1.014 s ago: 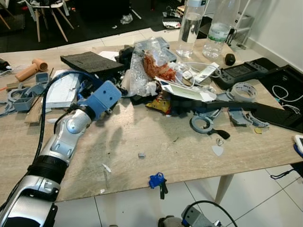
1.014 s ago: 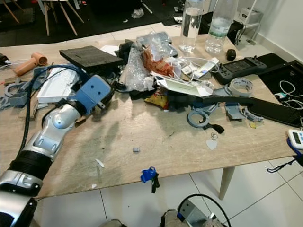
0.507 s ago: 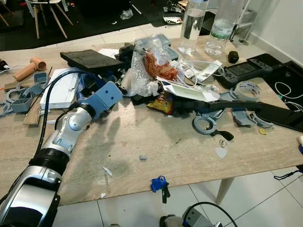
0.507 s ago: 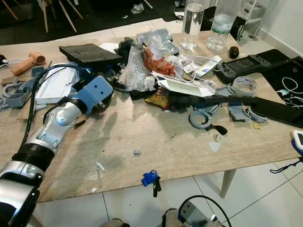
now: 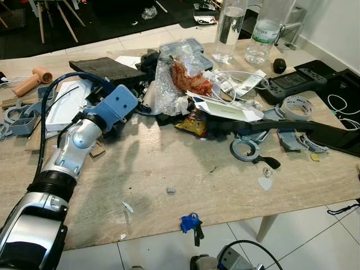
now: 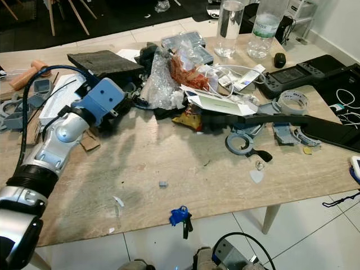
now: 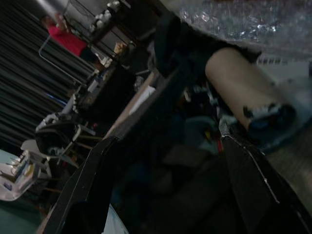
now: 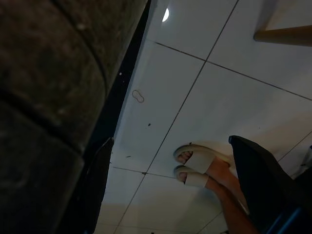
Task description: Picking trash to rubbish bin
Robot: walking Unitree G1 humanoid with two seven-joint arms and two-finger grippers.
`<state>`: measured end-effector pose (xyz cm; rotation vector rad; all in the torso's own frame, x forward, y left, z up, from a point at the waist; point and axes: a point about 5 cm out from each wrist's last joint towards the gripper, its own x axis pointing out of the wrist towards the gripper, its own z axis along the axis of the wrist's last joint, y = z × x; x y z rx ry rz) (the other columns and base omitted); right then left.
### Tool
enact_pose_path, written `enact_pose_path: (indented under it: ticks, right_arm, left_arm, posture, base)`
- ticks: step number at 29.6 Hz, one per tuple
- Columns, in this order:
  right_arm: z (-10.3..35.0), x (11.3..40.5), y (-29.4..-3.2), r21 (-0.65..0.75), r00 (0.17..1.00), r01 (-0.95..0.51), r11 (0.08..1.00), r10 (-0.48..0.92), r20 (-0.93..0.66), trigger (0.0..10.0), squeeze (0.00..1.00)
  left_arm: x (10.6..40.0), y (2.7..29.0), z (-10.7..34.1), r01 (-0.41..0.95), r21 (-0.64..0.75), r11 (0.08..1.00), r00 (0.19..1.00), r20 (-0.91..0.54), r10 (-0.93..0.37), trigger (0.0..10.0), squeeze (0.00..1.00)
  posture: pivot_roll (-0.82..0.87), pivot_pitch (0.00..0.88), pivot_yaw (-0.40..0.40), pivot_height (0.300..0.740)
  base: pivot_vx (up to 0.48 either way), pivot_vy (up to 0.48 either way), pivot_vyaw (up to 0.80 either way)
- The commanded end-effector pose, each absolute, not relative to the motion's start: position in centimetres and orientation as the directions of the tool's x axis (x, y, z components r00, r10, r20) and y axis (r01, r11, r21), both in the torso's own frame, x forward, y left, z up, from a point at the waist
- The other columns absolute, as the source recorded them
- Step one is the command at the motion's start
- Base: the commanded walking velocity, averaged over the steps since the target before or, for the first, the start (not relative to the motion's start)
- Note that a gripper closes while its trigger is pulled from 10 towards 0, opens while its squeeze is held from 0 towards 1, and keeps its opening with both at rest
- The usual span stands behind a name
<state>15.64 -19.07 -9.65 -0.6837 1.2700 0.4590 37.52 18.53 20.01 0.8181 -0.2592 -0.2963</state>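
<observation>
A heap of trash lies mid-table: crumpled clear bubble wrap (image 5: 166, 84), a red snack bag (image 5: 188, 79), a yellow wrapper (image 5: 191, 124) and white papers (image 5: 225, 109). My left arm reaches over the table, and its blue wrist block (image 5: 115, 106) sits just left of the bubble wrap, hiding the fingers there. In the left wrist view my left gripper (image 7: 168, 141) is open, with a cardboard tube (image 7: 239, 85) and bubble wrap (image 7: 243, 24) just beyond its tips and nothing between the fingers. My right gripper (image 8: 170, 141) hangs open over the white floor.
Two water bottles (image 5: 229, 28) stand at the back. A black foam pad (image 5: 101, 68), a game controller (image 5: 289, 84), a tape roll (image 5: 296, 106) and grey printed parts crowd the table (image 5: 169, 163). A blue and black clamp hangs at its front edge. A person's sandalled feet (image 8: 200, 168) stand nearby.
My left wrist has shifted a little left and farther across the table, toward the foam pad's edge. The trash heap has not moved.
</observation>
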Motion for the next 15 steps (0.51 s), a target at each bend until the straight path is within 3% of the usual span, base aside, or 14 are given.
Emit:
enact_pose_path:
  ticks: [1,15]
  right_arm:
    - [-10.2,14.7,-17.3,-0.142,0.223,-0.659,0.739,0.012,-0.975,10.0,0.0]
    - [-10.2,14.8,-17.2,-0.152,0.233,-0.656,0.74,0.007,-0.972,10.0,0.0]
  left_arm:
    - [37.3,19.0,19.2,0.192,0.755,0.626,0.928,0.067,-0.366,10.0,0.0]
    - [37.9,21.3,18.0,0.18,0.658,0.731,0.972,-0.005,-0.235,10.0,0.0]
  posture:
    - [-0.03,0.193,0.057,0.74]
    - [-0.03,0.192,0.063,0.74]
  base:
    - [0.0,0.0,0.0]
    - [0.0,0.0,0.0]
